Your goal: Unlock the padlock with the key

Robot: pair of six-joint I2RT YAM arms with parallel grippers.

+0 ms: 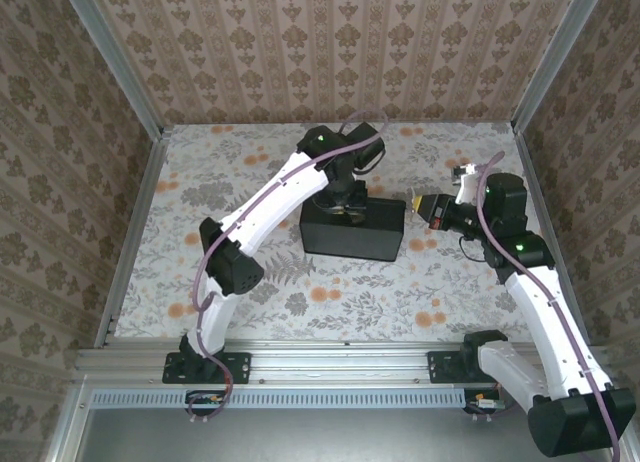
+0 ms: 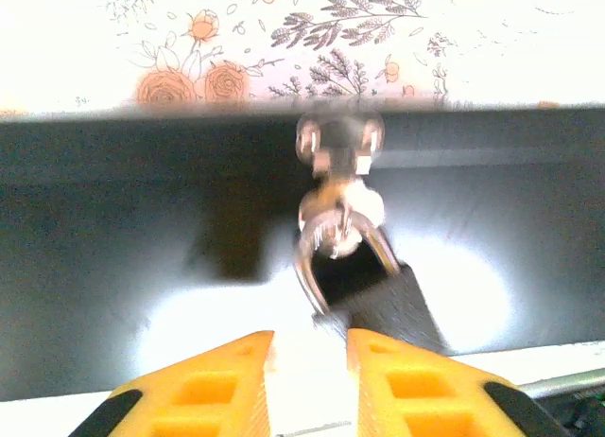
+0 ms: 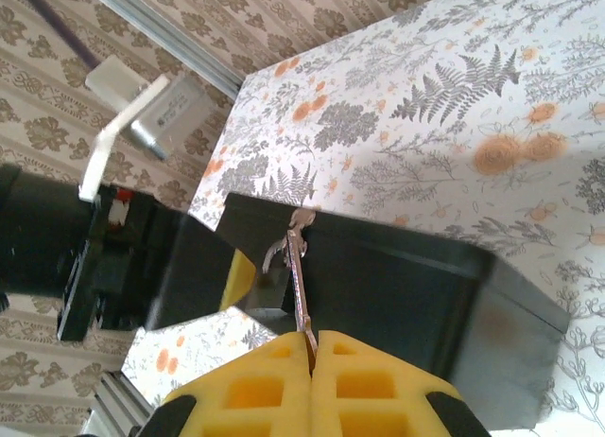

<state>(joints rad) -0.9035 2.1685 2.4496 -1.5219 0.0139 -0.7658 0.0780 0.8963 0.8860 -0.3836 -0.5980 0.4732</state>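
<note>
Yellow right gripper (image 3: 312, 340) pinches key (image 3: 300, 276) near box (image 3: 397, 286) edge.

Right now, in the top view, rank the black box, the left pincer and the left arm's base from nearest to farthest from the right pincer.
1. black box, just left of the right pincer.
2. left pincer, over the box's middle.
3. left arm's base, at the table's near-left edge.

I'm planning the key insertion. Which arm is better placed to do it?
Right. The right gripper is shut on the key, whose tip points toward the padlock on the black box. The left gripper hovers above the lock, not holding it.
</note>
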